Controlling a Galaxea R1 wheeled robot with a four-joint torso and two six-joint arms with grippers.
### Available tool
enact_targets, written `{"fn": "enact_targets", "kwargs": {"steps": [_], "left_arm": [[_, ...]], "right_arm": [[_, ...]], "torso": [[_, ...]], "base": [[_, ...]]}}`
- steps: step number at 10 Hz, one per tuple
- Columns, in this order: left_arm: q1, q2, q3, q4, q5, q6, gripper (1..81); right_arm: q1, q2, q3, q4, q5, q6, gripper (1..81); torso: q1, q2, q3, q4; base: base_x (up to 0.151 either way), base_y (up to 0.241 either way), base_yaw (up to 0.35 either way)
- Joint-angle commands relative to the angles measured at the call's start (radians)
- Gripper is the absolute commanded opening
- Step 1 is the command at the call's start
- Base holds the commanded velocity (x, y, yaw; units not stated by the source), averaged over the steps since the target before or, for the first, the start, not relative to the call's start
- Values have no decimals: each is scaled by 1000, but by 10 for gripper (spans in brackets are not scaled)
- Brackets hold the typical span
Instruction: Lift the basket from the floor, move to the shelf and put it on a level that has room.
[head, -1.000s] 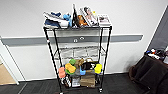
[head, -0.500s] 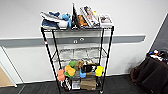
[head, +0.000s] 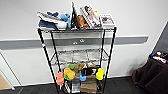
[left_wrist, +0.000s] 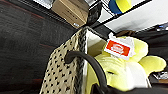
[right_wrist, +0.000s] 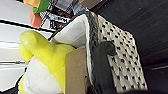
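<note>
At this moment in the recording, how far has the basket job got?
Done: the woven basket with its yellow plush toy appears lifted, the dark carpet showing beyond its sides in both wrist views, and the robot faces the black wire rack. In hand: carrying it, a dark finger hooked over its rim. Left: placing it; the second-highest tier holds nothing yet.

The shelf (head: 77, 60) is cut off at its foot; the basket (left_wrist: 65, 72) shows only partly.

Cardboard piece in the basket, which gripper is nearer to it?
Right. Right gripper: at the basket rim, against the cardboard piece. Left gripper: at the rim beside the yellow plush.
</note>
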Motion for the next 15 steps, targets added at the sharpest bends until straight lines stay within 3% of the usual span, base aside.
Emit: {"fn": "enact_targets", "kwargs": {"steps": [1, 15], "left_arm": [[-105, -26, 48, 17, 26, -2, 10], [-105, -28, 48, 17, 26, -4, 10]], "right_arm": [[108, -21, 62, -18, 27, 3, 10], [108, -21, 62, -19, 28, 3, 10]], "torso": [[0, 0, 0, 0], [0, 0, 0, 0]], "base": [[138, 0, 0], [125, 0, 0]]}}
